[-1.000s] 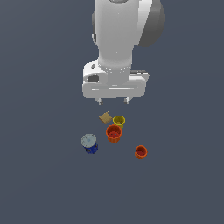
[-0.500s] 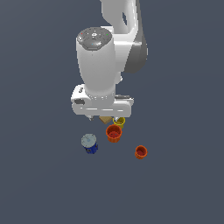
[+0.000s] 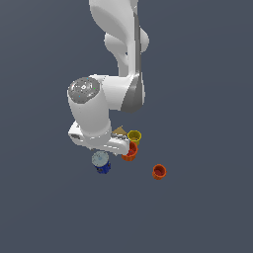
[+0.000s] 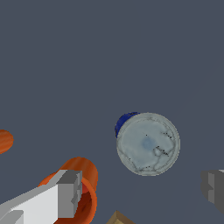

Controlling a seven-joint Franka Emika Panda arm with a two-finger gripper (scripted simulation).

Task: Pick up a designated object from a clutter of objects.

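Centring the end effector (image 4: 138, 190) over the blue can (image 4: 148, 143) looks like the step in hand; its fingers (image 4: 69, 194) are spread wide, holding nothing. The can stands upright on the grey surface (image 3: 207, 207), long axis vertical, pale lid facing up, just beside an orange cup (image 4: 81, 192); descending straight should avoid that cup.

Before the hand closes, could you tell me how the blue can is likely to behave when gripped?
The blue can looks rigid, so it probably won't deform. Its round wall may slip or twist between the flat fingers. Standing upright, it could tip toward the nearby orange cup if nudged off-centre.
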